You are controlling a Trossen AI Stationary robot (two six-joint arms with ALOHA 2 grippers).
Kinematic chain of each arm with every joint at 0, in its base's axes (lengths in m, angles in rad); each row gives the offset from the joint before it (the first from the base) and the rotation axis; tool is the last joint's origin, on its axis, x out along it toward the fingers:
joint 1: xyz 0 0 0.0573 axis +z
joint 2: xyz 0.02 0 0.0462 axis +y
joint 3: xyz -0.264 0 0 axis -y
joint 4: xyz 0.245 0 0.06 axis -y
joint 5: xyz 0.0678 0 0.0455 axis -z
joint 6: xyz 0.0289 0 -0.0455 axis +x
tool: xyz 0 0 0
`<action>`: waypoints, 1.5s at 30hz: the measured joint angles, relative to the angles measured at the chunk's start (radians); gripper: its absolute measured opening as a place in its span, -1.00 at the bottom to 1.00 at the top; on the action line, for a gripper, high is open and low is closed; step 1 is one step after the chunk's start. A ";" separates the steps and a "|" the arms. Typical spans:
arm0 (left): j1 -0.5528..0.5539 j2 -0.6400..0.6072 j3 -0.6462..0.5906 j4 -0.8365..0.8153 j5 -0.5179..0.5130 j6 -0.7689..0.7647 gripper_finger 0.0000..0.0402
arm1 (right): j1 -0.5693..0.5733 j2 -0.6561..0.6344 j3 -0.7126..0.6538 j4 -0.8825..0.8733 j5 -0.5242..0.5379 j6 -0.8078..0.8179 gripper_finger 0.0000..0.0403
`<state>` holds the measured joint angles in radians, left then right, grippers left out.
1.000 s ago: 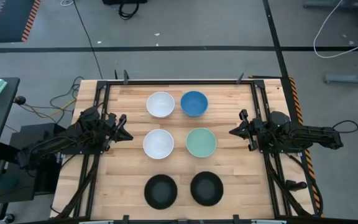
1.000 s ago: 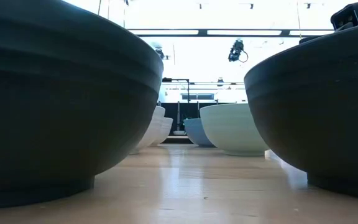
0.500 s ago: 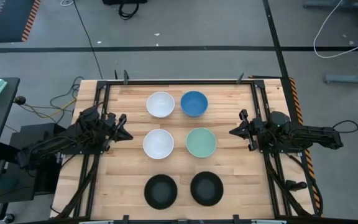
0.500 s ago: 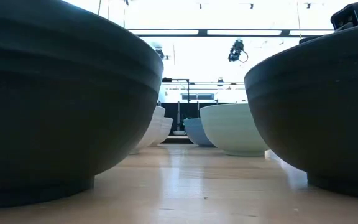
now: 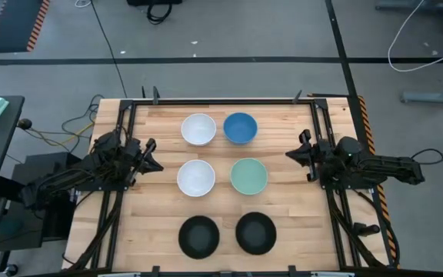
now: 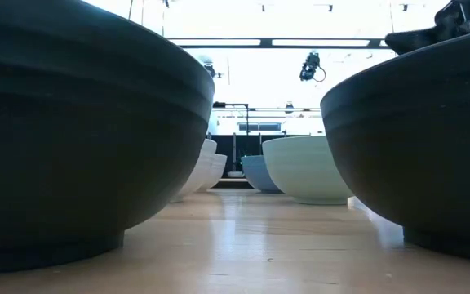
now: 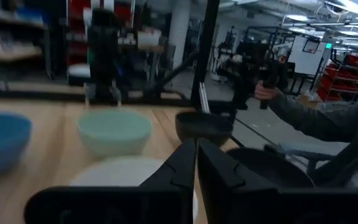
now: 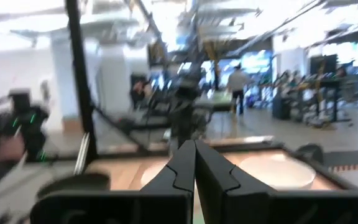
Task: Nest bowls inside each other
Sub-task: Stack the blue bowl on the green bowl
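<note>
Six small bowls stand on their bases on the wooden table in three pairs. The white bowl (image 5: 198,129) and the blue bowl (image 5: 240,128) are farthest. The second white bowl (image 5: 196,178) and the mint bowl (image 5: 248,176) are in the middle. Two black bowls (image 5: 198,235) (image 5: 255,233) are nearest and fill the low view (image 6: 80,131) (image 6: 414,147). My left gripper (image 5: 151,158) is shut, left of the middle white bowl and apart from it. My right gripper (image 5: 291,155) is shut, right of the mint bowl and apart from it.
Black frame rails (image 5: 125,154) (image 5: 321,131) run along the table's left and right sides under the arms. Bare wood lies between the bowls and both rails. A person's grey sleeve (image 7: 316,118) shows beyond the table's right side in the left wrist view.
My right gripper has shifted a little toward the table's far edge, and more of that arm now shows at the top right of the low view. The bowls have stayed where they were.
</note>
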<state>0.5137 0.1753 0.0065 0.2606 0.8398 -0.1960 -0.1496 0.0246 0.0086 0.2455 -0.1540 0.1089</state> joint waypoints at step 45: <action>0.000 0.083 0.193 0.092 -0.421 0.032 -0.77 | -0.038 0.998 1.052 -0.873 0.138 0.196 -0.83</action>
<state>0.5140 0.2579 0.2000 0.3529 0.4186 -0.1645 -0.1876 1.0222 1.0608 -0.6273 -0.0161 0.3046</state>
